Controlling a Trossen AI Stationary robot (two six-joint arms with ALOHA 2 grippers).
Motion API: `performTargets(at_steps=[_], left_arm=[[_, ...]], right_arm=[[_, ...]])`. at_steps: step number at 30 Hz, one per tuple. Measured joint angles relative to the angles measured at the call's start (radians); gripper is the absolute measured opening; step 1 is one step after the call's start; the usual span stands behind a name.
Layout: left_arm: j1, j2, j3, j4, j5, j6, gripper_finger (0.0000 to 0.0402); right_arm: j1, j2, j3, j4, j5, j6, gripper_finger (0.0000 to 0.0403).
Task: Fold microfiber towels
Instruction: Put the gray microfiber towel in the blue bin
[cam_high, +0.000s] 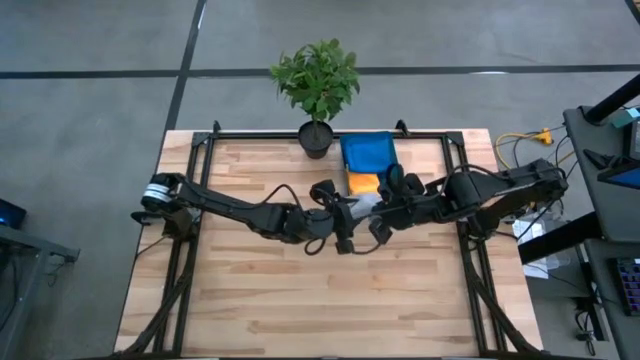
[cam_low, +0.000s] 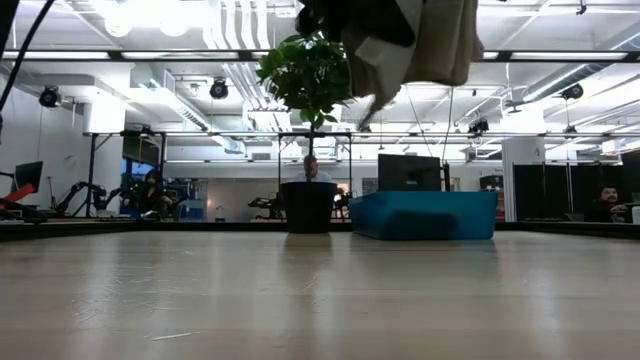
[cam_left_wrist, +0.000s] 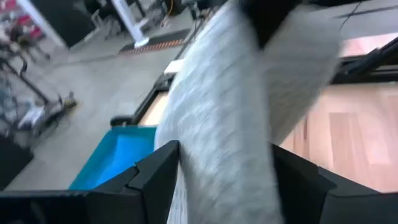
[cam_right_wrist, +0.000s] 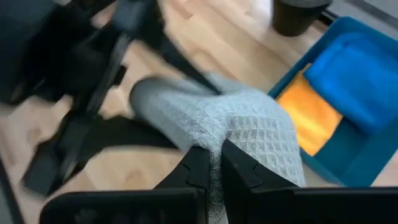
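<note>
meanwhile right gripper pinches the grey towel mid-frame; left gripper gapes around it, should close on it next

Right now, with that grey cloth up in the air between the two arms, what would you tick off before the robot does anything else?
1. Right gripper holds the grey towel: ok, its fingers are shut on a fold of it.
2. Left gripper grip on the towel: not ok, its fingers stand apart with the cloth hanging loose between them.
3. Towel lifted off the table: ok, the low view shows it hanging above the wood.
4. Blue towel and orange towel out of the way in the teal bin: ok.
5. Potted plant clear of both arms: ok, it stands at the far edge.
6. Lime green towel: cannot tell, not visible.
</note>
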Motion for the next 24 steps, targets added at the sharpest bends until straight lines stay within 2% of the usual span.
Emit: performTargets(at_steps=[8, 14, 18, 24], left_arm=[[-0.003, -0.053, -0.002, -0.102, -0.018, -0.048, 0.0198], [-0.012, -0.087, -0.002, -0.125, -0.007, -0.035, 0.0164], [-0.011, -0.09, -0.002, -0.183, 0.067, -0.035, 0.0122], [-0.012, -0.09, -0.003, -0.268, 0.215, -0.039, 0.0018]], right_arm=[[0.034, 0.0, 0.007, -0.01, -0.089, -0.061, 0.0013], [0.063, 0.0, 0.003, -0.012, -0.105, -0.101, 0.0013], [0.074, 0.0, 0.003, -0.02, -0.108, -0.121, 0.0013], [0.077, 0.003, -0.004, -0.07, -0.107, -0.168, 0.0013]])
